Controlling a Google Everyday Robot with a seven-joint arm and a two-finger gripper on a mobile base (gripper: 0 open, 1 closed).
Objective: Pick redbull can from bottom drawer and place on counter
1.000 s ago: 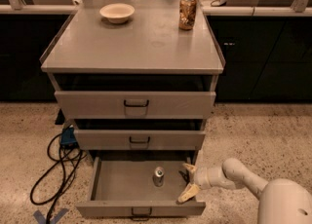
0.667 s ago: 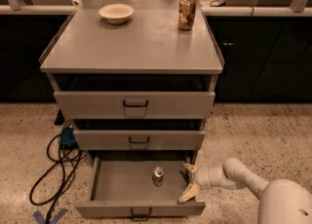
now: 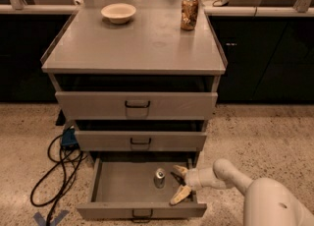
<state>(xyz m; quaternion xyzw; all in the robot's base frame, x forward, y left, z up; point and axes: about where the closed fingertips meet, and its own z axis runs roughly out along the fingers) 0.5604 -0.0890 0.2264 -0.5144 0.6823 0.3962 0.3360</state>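
Observation:
The redbull can [image 3: 159,177], small and silvery, stands upright on the floor of the open bottom drawer [image 3: 122,183], right of its middle. My gripper [image 3: 178,183] is open inside the drawer's right end, just right of the can. One fingertip [image 3: 179,170] is behind the can's level, the other [image 3: 177,198] is nearer the drawer front. The can is not between the fingers; it stands apart, a little to their left. The counter [image 3: 135,41] is the flat grey cabinet top above.
A cream bowl [image 3: 118,12] and a brown-gold patterned can [image 3: 189,12] stand at the back of the counter. Two upper drawers [image 3: 137,104] stick out slightly above the bottom one. Black cables [image 3: 54,166] and a blue box lie on the floor to the left.

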